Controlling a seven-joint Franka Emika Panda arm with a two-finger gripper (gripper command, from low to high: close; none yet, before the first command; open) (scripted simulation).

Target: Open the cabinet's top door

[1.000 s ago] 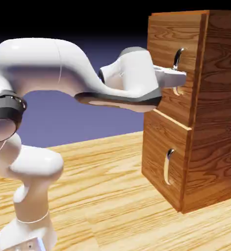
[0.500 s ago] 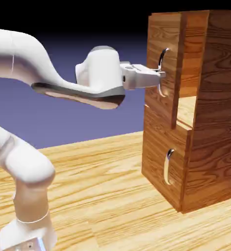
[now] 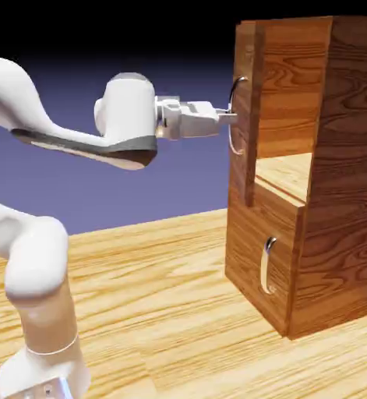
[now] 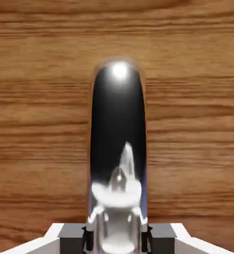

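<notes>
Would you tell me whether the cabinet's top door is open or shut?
Open: the top door stands swung out from the cabinet, and the upper compartment's inside shows beside it.

A simulated robot workspace here: white robot arm (image 3: pixel 128 117), pale wood-grain tabletop (image 3: pixel 139 312), wood-grain cabinet (image 3: pixel 350 171), all against a plain blue-violet backdrop (image 3: pixel 171 187)!

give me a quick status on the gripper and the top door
Gripper shut on the top door's handle. Top door standing open, cabinet's upper compartment exposed. Nothing seen in the way.
</notes>
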